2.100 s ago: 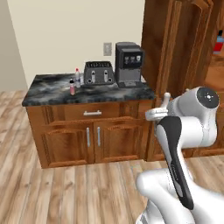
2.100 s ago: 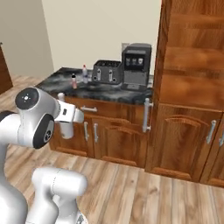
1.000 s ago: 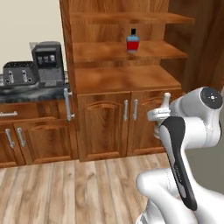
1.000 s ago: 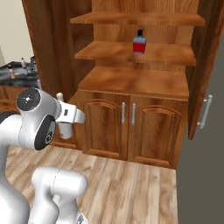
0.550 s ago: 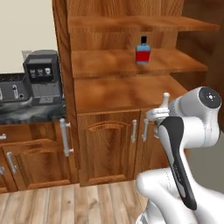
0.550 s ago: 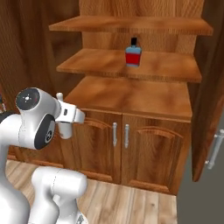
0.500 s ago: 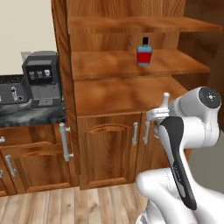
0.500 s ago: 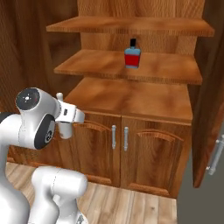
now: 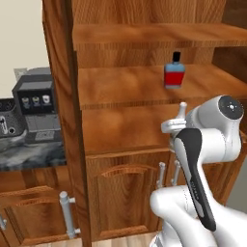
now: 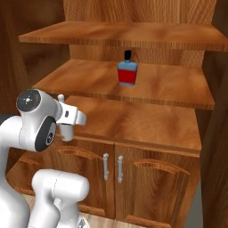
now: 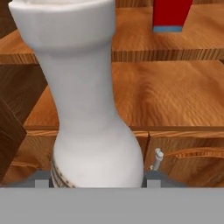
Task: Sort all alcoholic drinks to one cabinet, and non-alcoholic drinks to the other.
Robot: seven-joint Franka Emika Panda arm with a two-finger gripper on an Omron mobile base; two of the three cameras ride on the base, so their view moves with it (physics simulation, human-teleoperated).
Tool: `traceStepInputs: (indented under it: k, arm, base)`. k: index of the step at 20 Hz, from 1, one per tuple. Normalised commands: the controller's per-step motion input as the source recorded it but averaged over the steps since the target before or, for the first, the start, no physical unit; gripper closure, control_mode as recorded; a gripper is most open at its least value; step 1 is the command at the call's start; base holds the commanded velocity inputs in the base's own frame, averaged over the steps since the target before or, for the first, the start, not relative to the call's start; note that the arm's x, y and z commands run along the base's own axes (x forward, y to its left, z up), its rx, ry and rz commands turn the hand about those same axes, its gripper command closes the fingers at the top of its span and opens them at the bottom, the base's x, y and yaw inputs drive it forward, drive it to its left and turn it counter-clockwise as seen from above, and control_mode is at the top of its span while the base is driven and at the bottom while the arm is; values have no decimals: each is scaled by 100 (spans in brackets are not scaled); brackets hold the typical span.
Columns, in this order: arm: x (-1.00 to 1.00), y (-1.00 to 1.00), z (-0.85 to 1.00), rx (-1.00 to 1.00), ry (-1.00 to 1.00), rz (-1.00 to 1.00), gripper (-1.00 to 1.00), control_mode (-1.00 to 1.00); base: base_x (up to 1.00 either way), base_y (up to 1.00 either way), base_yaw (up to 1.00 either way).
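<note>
From your left base camera, the cabinet (image 9: 62,120) stands open, a red-and-blue bottle (image 9: 174,73) on its middle shelf; right base camera, same bottle (image 10: 127,71); hand camera, the gripper (image 11: 97,177) seemingly clasps a white bottle (image 11: 87,100).

We are seeing a cabinet (image 10: 147,120) of glossy grained reddish wood, a smooth matt white bottle (image 11: 87,100), and dull grey metal-looking door handles (image 10: 119,168)
</note>
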Motion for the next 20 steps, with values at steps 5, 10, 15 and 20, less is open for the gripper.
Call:
traceStepInputs:
  k: [5,10,15,20]
  arm:
    - [0,0,0,0,0,0,100,100]
    - [0,0,0,0,0,0,100,100]
    - [7,0,0,0,-1,0,100,-100]
    - [21,0,18,0,-13,0,100,-100]
  base:
    - [42,0,0]
    - [15,0,0]
    - [9,0,0]
    - [0,0,0]
